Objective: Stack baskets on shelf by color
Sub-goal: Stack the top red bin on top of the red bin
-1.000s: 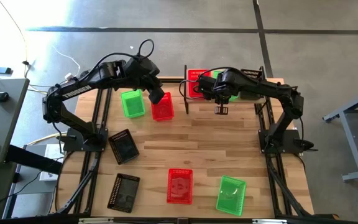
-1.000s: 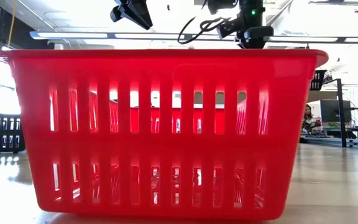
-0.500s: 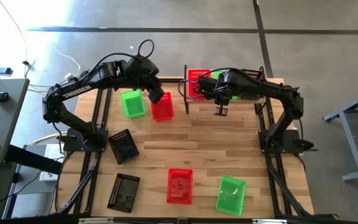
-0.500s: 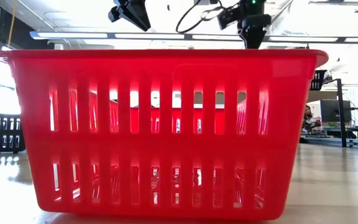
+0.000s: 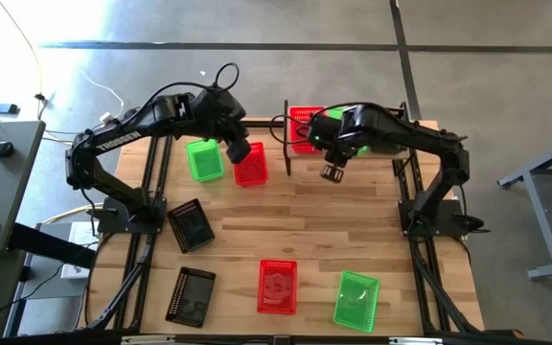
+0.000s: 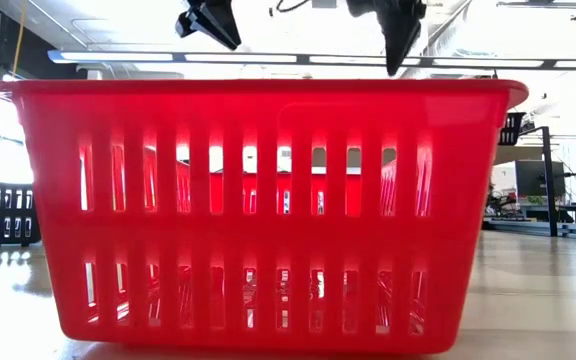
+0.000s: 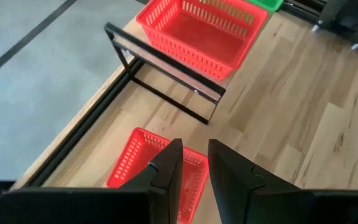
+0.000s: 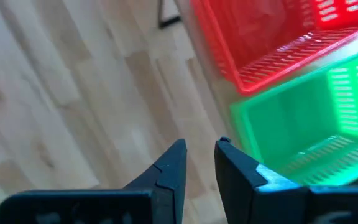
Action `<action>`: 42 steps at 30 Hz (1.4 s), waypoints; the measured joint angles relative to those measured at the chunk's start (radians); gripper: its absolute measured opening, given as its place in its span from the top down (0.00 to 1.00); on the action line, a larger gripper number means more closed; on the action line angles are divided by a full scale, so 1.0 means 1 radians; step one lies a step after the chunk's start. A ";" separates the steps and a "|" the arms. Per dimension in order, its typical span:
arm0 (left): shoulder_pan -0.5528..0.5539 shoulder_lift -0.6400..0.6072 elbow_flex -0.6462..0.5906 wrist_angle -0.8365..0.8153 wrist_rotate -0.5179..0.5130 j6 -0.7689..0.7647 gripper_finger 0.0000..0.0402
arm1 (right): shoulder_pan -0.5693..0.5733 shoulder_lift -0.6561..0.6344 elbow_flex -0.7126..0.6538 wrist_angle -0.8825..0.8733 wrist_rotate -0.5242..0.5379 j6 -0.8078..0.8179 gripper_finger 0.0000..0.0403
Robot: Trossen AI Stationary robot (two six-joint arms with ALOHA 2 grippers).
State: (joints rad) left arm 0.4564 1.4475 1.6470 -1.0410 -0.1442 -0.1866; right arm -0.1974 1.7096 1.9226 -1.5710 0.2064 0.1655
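Three baskets, red [image 5: 304, 125], green and black, sit on the shelf [image 5: 381, 144] behind the empty, slightly parted right end effector [image 5: 330, 172]; six remain on the desk [image 5: 295, 230].

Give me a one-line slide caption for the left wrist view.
Left claw, empty, hovers over a red basket on the table, with another red basket on the shelf ahead.

Red [image 5: 305, 126] and green baskets [image 5: 345, 134] sit upright on the shelf [image 5: 420, 127].
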 joint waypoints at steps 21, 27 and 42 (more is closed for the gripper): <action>0.000 0.000 0.000 -0.099 0.124 0.145 0.83 | 0.258 0.000 0.187 0.000 0.118 0.355 0.83; 0.000 0.000 0.000 -0.214 0.215 0.201 0.83 | 0.286 0.000 0.187 0.000 0.135 0.377 0.83; -0.029 0.000 -0.163 -0.216 0.286 0.376 0.63 | 0.263 0.000 0.187 0.000 0.185 0.321 0.83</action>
State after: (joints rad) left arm 0.4277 1.4475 1.4840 -1.2571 0.1416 0.1890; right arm 0.0657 1.7092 2.1094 -1.5711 0.3915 0.4869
